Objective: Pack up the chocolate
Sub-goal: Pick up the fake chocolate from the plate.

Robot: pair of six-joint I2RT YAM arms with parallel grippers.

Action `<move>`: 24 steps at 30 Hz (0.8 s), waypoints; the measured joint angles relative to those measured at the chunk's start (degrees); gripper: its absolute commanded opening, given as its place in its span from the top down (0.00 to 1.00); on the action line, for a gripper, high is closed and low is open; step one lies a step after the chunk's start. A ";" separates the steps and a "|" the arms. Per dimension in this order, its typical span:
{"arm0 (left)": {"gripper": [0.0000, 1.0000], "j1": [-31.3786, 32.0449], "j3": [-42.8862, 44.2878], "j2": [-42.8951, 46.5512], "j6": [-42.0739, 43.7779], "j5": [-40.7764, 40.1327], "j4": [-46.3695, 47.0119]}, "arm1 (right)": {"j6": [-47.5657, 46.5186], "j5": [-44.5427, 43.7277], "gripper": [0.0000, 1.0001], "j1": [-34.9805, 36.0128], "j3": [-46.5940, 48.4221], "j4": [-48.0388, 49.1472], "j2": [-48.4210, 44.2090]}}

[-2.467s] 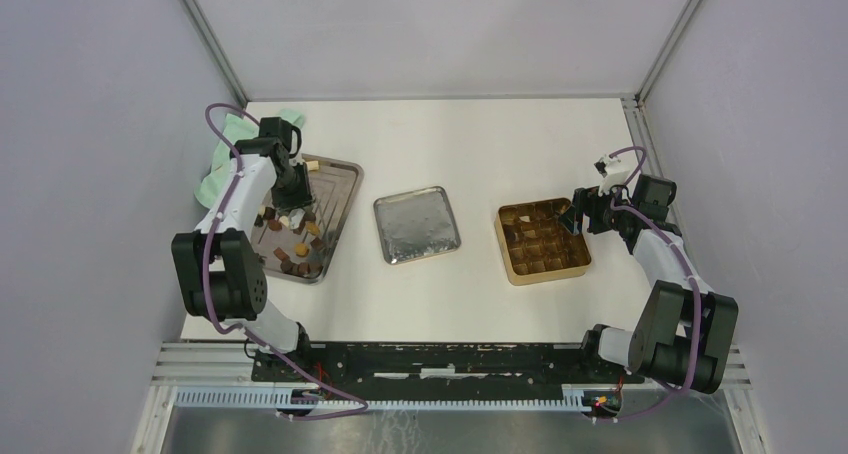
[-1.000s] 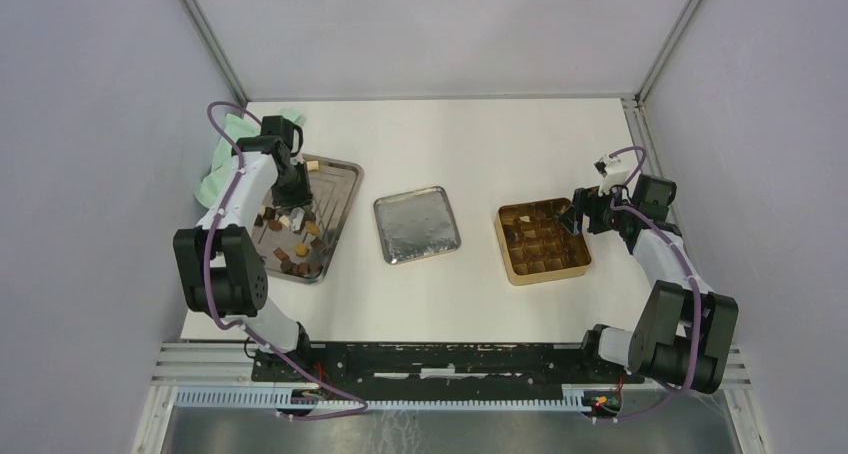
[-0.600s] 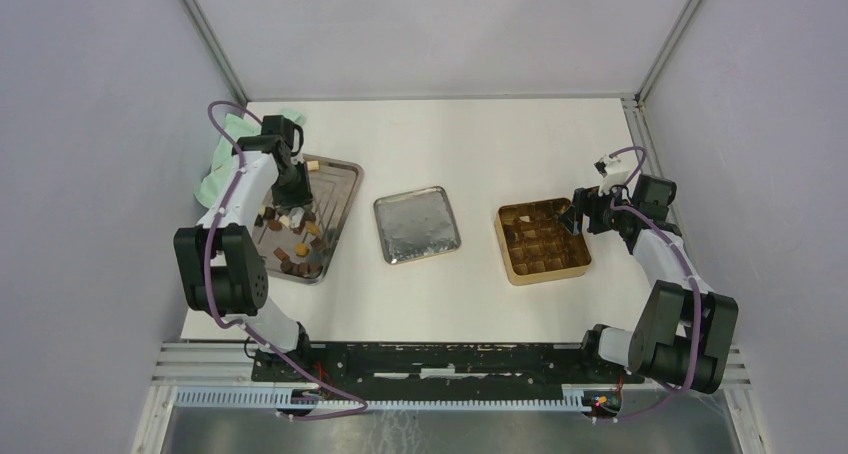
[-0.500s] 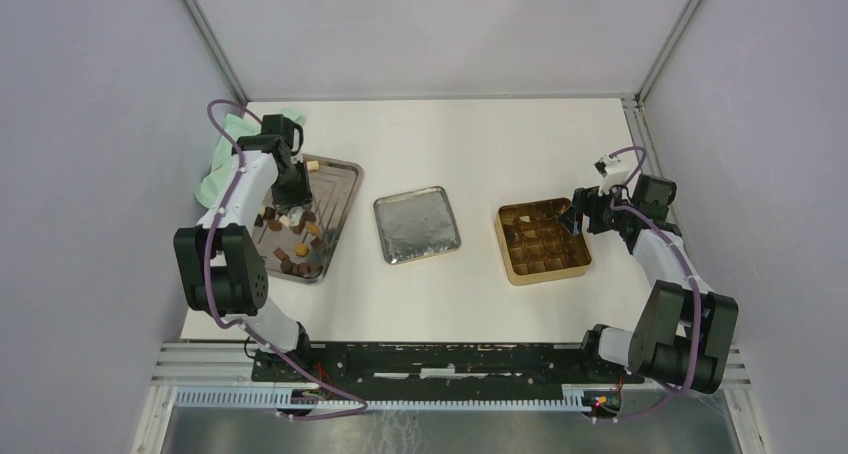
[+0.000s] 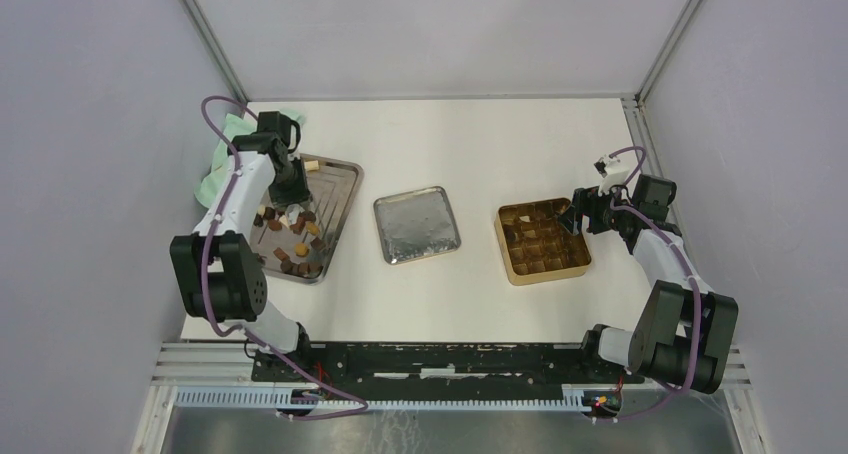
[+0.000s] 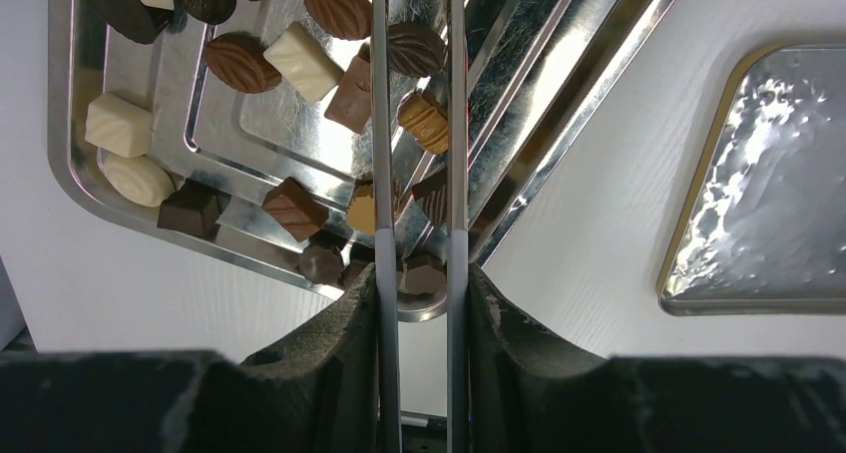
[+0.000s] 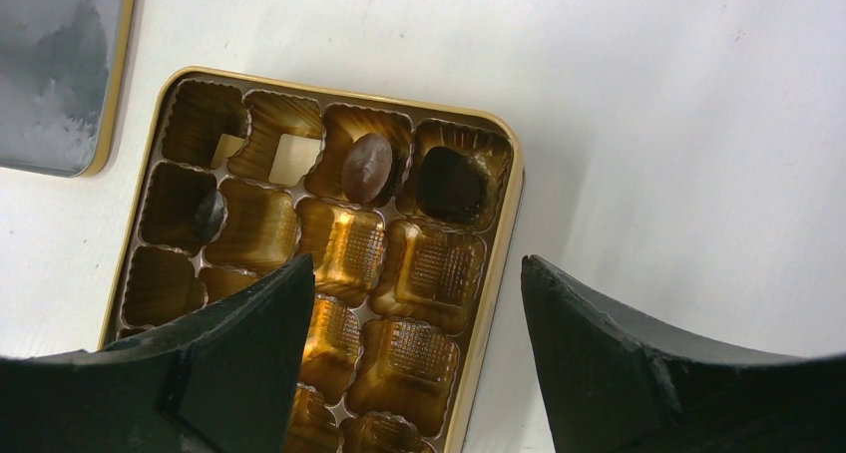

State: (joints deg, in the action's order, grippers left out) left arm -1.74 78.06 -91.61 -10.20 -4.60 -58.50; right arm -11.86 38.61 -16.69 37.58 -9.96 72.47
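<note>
White table (image 5: 480, 144), grey walls on three sides. Left to right: steel tray (image 5: 347, 186), flat silver lid (image 5: 417, 224), gold tin (image 5: 505, 244) with a grid of cups. Green cloth (image 5: 213, 169) bunched at the far-left edge, behind the left arm.

Chocolate (image 6: 304, 62): nearly all loose on the tray. Dark, mid-brown, caramel and white pieces in mixed shapes, most of them in the tray's near half in the top view. In the tin, one dark oval piece (image 7: 366, 167) sits in the edge row at the top of the right wrist view, third cup of four from the lid side. One cup in the next row shows a small dark shape, can't tell what it is. The corner cup beside the oval piece looks dark inside, can't tell if filled. The first two cups of the edge row show pale patches; other visible cups are bare gold.

Left gripper (image 6: 417, 298): partly closed, clamped on long metal tweezers (image 6: 380, 174). Both blades run parallel out over the tray with a gap between them. A caramel piece (image 6: 424, 122) lines up in that gap in the wrist view, can't tell if it's pinched. Blade tips run off frame.

Right gripper (image 7: 414, 278): jaws wide apart, nothing between them, hovering over the tin's right side.
</note>
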 measured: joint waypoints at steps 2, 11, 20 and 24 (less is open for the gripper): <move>0.98 0.00 0.00 0.59 0.00 0.02 -0.04 | 0.00 0.02 0.19 0.00 0.00 0.00 0.00; 0.98 0.00 0.00 2.95 -0.13 2.82 -0.24 | 0.00 0.17 0.19 0.00 0.00 0.00 -0.02; 0.98 0.42 -4.37 14.03 -2.73 15.56 1.22 | 0.00 1.49 0.19 0.00 0.00 0.00 -0.31; 0.98 3.34 -9.33 17.90 -5.22 22.82 3.52 | -0.17 2.51 0.18 0.00 0.00 -0.02 -0.39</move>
State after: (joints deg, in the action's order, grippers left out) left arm 1.61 68.73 -73.71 -15.42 18.22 -54.98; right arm -12.03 41.12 -16.69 37.58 -9.98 72.07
